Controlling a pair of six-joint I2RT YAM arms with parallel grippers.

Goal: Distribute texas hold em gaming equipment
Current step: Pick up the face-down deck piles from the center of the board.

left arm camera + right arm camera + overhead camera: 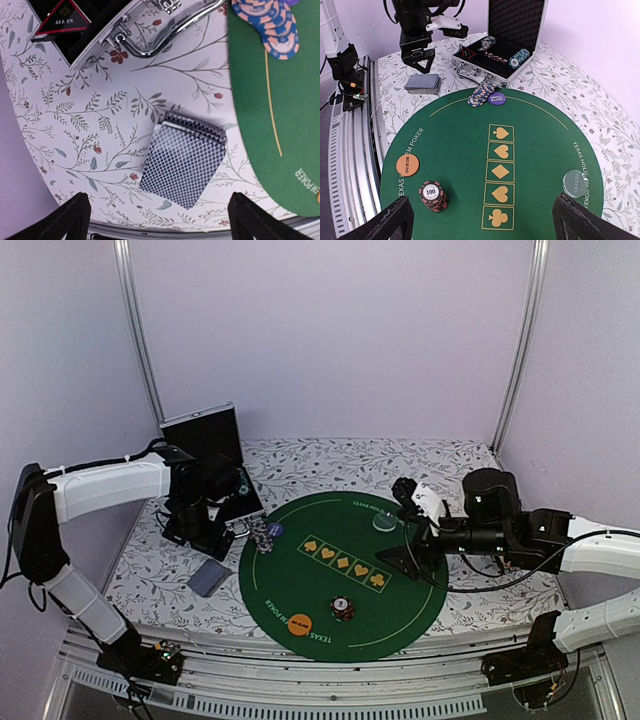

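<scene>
The deck of grey-blue-backed cards [184, 160] lies on the floral cloth left of the green mat [300, 580]. My left gripper [160, 225] is open and empty above the deck's near side; it also shows in the top view [205, 543]. A spilled blue-and-pink chip stack [481, 94] and a purple disc [496, 98] sit at the mat's far-left edge. The orange disc [407, 165], a red-black chip stack [433, 195] and the clear disc [575, 183] lie on the mat. My right gripper [485, 225] is open and empty above the mat. The red-edged triangle marker [64, 20] lies in the case.
An open metal case [485, 75] stands at the back left with more chips [521, 56] inside, its lid upright. Five yellow suit boxes [501, 172] run across the mat's middle. The table's metal front rail [300, 690] borders the cloth.
</scene>
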